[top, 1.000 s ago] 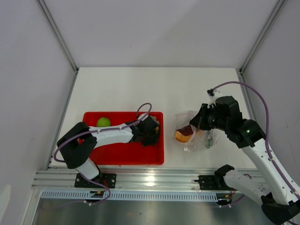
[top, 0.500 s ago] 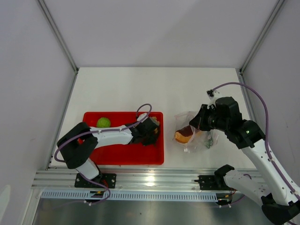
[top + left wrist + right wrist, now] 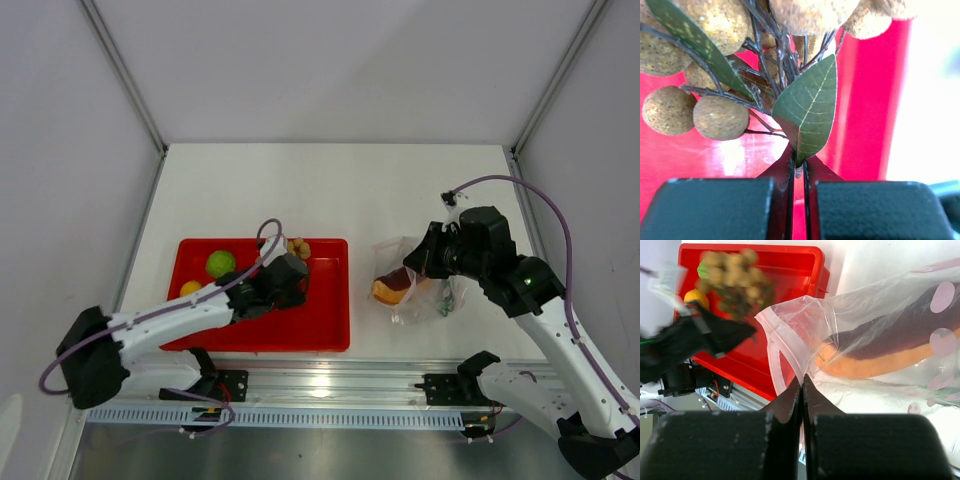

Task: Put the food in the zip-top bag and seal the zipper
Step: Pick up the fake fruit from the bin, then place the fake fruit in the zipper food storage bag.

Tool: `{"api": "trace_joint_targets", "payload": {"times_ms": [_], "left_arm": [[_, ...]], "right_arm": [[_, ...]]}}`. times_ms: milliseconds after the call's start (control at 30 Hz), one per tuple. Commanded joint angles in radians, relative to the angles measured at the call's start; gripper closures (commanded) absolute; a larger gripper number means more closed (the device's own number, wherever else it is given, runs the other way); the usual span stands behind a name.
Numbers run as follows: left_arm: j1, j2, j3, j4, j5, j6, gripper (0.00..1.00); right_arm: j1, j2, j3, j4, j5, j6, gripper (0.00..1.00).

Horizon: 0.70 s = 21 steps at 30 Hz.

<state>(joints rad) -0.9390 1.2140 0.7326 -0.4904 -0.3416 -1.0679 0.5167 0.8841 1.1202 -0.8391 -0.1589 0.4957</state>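
Observation:
My left gripper (image 3: 798,170) is shut on the stem of the cluster of small tan balls (image 3: 720,117), which shows over the red tray's back edge in the top view (image 3: 297,246). The green ball (image 3: 221,263) and the yellow-orange ball (image 3: 191,288) lie in the tray's left part. Right of the tray sits the zip-top bag (image 3: 425,290) holding the brown-red meat slab (image 3: 890,340) and something green (image 3: 450,300). My right gripper (image 3: 801,387) is shut on the bag's mouth edge, and the pale pinkish zipper (image 3: 776,342) curves open beside it.
The red tray (image 3: 320,325) sits at the front left of the white table. A metal rail (image 3: 330,385) runs along the near edge, and grey walls close in both sides. The left arm (image 3: 170,318) stretches over the tray's front left.
My left gripper has shut on the cluster's stem and pulled back to the left with it. The left elbow swung down and left. The right arm and the bag have not moved.

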Motion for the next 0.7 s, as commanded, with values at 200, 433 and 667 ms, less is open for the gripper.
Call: {"api": "trace_joint_targets", "payload": {"times_ms": [200,433,667], "left_arm": [[-0.061,-0.414,0.087,0.123,0.118,0.481,0.99],[-0.093,-0.409,0.142,0.253,0.445,0.594,1.0],[-0.15,-0.324,0.179,0.345,0.732,0.603,0.99]], "right_arm": [[-0.003,0.009,0.016,0.049,-0.008,-0.014,1.0],[-0.003,0.022,0.009,0.066,-0.007,-0.003,1.0],[-0.003,0.023,0.018,0.06,0.007,-0.003,1.0]]}}
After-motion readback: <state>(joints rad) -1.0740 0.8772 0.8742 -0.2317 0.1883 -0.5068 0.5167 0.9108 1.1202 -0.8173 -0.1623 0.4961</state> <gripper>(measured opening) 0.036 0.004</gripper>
